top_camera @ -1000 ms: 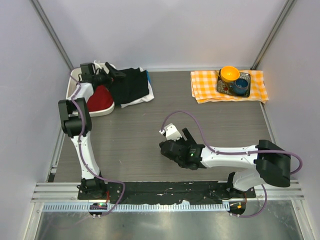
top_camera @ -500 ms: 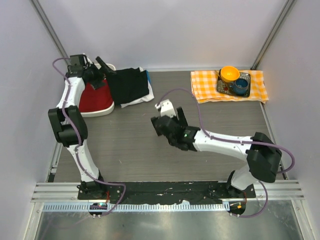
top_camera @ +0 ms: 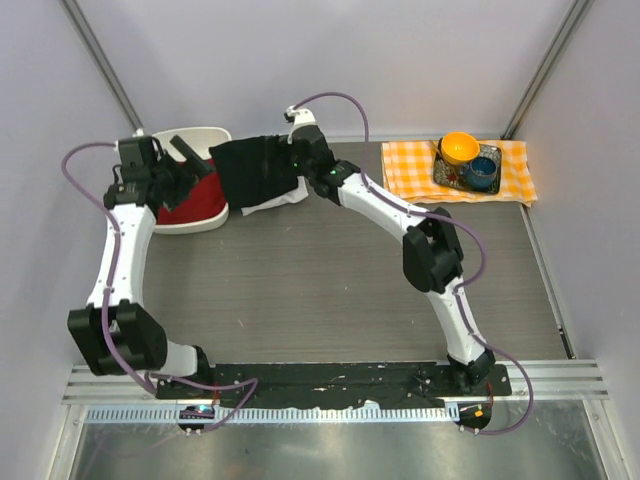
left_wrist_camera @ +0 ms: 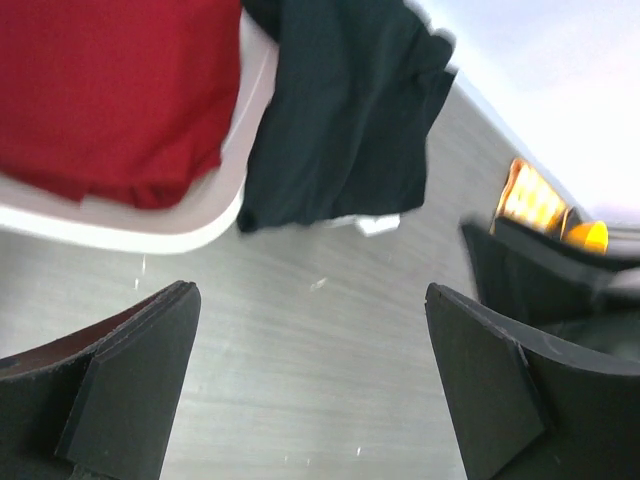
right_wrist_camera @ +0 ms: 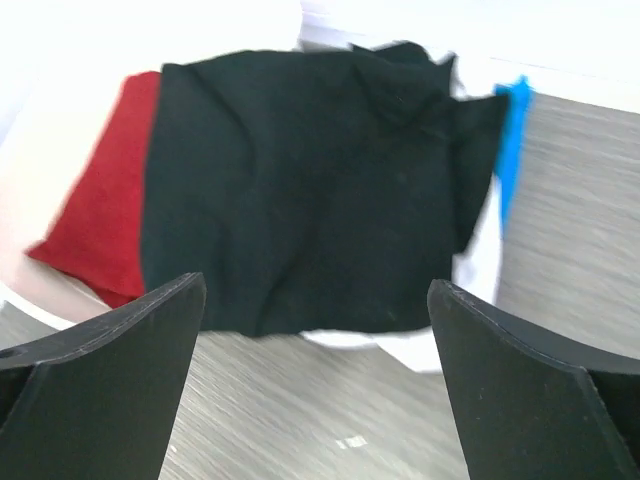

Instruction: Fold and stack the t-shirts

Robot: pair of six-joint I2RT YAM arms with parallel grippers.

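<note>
Right tool (right_wrist_camera: 315, 285), jaws spread, hangs above black t-shirt (right_wrist_camera: 300, 200) lying long-side left-right.

Far right on the table (top_camera: 330, 280), checked cloth (top_camera: 405, 172) under a tray (top_camera: 450, 182). On it, orange bowl (top_camera: 459, 148) beside blue cup (top_camera: 483, 172).

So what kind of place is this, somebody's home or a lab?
Most likely a lab test cell: bare white panels and metal posts enclose the table, two robot arms are bolted to a rail, and t-shirts lie piled.

Overhead view looks down; both wrist views closely share the black t-shirt (right_wrist_camera: 300, 190).
</note>
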